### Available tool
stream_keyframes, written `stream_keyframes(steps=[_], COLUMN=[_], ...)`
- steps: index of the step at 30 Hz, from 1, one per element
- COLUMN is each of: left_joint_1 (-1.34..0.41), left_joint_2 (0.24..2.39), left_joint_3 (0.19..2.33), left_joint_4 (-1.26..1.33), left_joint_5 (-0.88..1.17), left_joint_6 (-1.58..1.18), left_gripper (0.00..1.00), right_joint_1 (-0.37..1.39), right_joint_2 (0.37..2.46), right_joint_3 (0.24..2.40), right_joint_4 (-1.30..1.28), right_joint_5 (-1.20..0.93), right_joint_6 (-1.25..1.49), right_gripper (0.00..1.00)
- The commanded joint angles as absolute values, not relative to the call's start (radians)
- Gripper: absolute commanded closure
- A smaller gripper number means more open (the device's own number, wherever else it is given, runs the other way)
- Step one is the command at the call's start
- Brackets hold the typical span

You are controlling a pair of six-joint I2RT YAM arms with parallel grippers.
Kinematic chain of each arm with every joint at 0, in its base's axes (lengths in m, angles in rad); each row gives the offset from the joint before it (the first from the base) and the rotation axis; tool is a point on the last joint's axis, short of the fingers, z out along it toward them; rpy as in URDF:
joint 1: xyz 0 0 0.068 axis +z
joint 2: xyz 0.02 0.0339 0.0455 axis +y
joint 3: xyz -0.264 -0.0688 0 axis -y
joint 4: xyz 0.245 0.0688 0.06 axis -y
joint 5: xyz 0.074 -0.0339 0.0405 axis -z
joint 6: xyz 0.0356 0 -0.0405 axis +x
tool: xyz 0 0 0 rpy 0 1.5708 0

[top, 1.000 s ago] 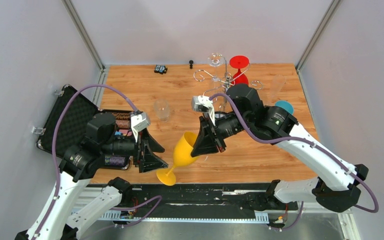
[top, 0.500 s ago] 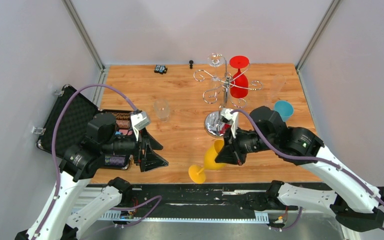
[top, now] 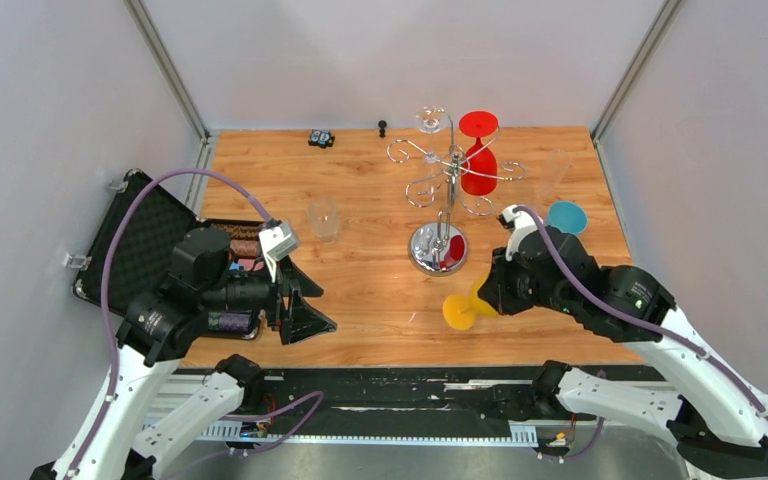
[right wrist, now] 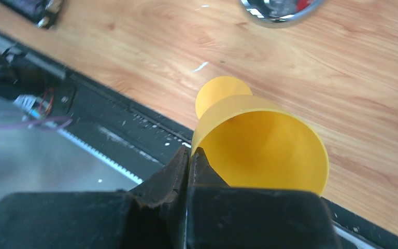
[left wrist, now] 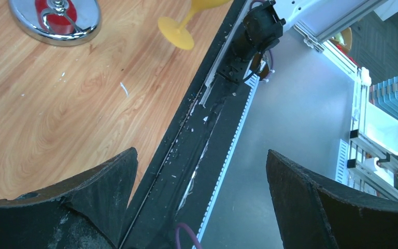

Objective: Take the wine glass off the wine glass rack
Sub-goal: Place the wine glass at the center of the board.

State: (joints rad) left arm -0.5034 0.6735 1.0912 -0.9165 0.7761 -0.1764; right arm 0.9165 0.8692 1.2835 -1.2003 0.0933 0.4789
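One wine glass rack (top: 426, 250) stands on the one surface (top: 360, 290), and the wine glasses number three: one yellow wine glass (top: 457, 310), one red wine glass (top: 478, 170) and what looks like one clear wine glass (top: 432, 120). The stemless cups also come to three: a clear cup (top: 324, 220), a second clear cup (top: 555, 172) and one blue cup (top: 567, 215). Besides these there are one open black case (top: 145, 235), one small black block (top: 321, 138), one small black peg (top: 382, 127), and two claws: the left claw (top: 326, 310) and the right claw (top: 488, 297).
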Motion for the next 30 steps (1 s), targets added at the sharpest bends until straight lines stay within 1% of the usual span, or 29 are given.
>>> stream_keyframes(steps=[1,6,13,23,30], left_joint_1=[-0.501,-0.502,-0.502,-0.527,-0.565], left_joint_2=[0.665,0.666,0.645,0.626,0.611], left_joint_3=[1.111,1.108,1.107,1.095,1.096], left_joint_4=[-0.904,-0.892,-0.891,-0.898,-0.903], left_joint_5=[0.772,0.78,0.756,0.717,0.705], left_joint_6=[-0.176,-0.192,-0.204,-0.218,-0.216], left_gripper=[0.0,0.0,0.0,0.0,0.0], right_joint_1=[0.876,0.79,0.569,0.173,-0.045], right_joint_2=[0.835,0.869,0.887,0.953,0.99], right_joint_3=[1.309,1.323,1.335,1.327,1.281], right_joint_4=[-1.272,-1.316,-1.283,-1.174,-1.094], right_joint_5=[0.294,0.375,0.359,0.182,0.099], right_joint_6=[0.601,0.601,0.497,0.331,0.29], right_gripper=[1.0,1.0,1.0,1.0,1.0])
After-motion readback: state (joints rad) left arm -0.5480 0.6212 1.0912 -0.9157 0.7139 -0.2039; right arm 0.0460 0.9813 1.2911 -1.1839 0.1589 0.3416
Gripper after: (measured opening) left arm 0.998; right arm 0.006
